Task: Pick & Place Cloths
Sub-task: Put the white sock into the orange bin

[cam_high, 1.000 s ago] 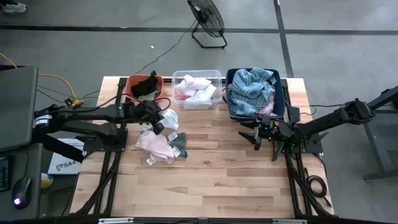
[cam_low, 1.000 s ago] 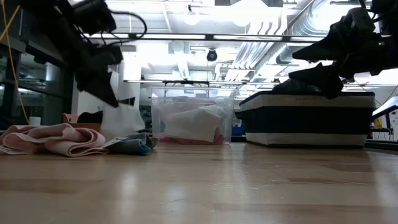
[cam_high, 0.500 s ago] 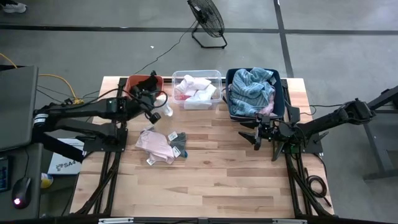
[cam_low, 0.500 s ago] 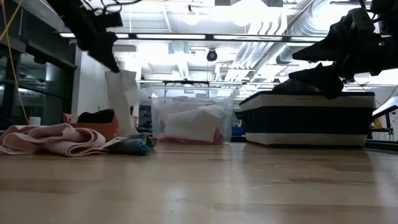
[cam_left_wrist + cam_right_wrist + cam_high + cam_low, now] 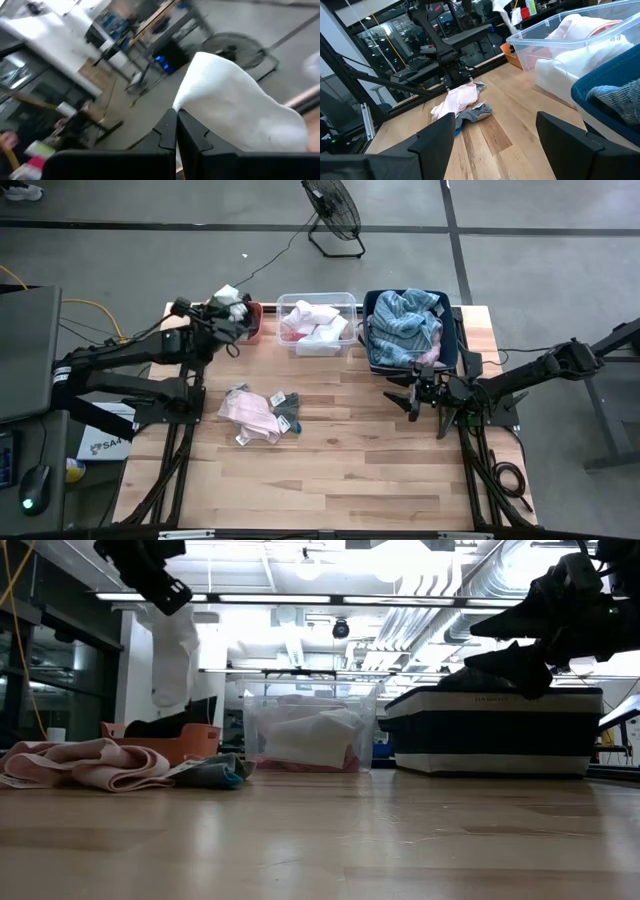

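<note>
High view, upper left: we saw the left pincer point(image 5: 232, 307) clamped on a white cloth point(image 5: 172, 655), hanging limp, light; pinching its edge suits it.

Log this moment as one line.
left claw: shut on white cloth, over orange bin | right claw: open, waiting beside blue bin

Wooden plank table point(image 5: 330, 470) carrying three bins along 12 o'clock edge: orange bin point(image 5: 254, 320) sitting at 11, clear bin point(image 5: 318, 303) at 12, dark blue bin point(image 5: 452, 340) at 1. Pale pink cloth point(image 5: 248, 410) lying toward 9 of centre, small grey cloth point(image 5: 286, 408) touching it at its 3 o'clock side.
</note>
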Action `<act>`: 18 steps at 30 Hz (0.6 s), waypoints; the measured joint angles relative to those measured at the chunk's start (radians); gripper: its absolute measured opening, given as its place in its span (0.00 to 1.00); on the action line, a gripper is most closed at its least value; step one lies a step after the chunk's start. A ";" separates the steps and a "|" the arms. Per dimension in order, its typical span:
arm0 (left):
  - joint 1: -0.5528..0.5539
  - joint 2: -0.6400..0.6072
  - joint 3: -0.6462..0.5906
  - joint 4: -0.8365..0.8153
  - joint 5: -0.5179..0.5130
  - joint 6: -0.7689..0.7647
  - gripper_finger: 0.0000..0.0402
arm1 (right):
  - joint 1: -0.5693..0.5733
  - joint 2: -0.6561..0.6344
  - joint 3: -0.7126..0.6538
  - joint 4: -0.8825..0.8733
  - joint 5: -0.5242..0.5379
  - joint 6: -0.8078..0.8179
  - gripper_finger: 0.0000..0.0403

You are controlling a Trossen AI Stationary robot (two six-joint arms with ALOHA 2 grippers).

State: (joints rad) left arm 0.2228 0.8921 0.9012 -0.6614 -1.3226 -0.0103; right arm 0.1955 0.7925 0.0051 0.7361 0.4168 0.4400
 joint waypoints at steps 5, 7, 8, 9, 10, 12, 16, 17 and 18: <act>0.113 0.041 0.000 -0.005 0.051 -0.020 0.00 | 0.000 0.000 0.000 0.000 0.000 0.000 0.67; 0.158 0.072 0.000 0.002 0.093 -0.023 0.00 | 0.000 0.000 0.000 0.000 0.000 0.000 0.67; 0.180 0.089 0.000 0.007 0.117 -0.023 0.00 | 0.000 0.000 0.000 0.000 0.000 0.000 0.67; 0.200 0.107 0.000 0.009 0.145 -0.024 0.00 | 0.000 0.000 0.000 0.000 0.000 0.000 0.67; 0.221 0.127 0.000 0.009 0.174 -0.025 0.00 | 0.000 0.000 0.000 0.000 0.000 0.000 0.67; 0.261 0.173 0.000 0.010 0.231 -0.029 0.00 | 0.000 0.000 0.000 0.000 0.000 0.000 0.67; 0.332 0.272 0.000 0.013 0.307 -0.020 0.00 | 0.000 0.000 0.000 0.000 0.000 0.000 0.67; 0.347 0.299 0.000 0.013 0.318 -0.018 0.00 | 0.000 0.000 0.000 0.000 0.000 0.000 0.67; 0.360 0.325 0.000 0.015 0.326 -0.011 0.00 | 0.000 0.000 0.000 0.000 0.000 0.000 0.67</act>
State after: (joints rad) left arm 0.5823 1.2170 0.9009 -0.6464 -0.9966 -0.0212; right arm 0.1955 0.7925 0.0051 0.7361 0.4168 0.4400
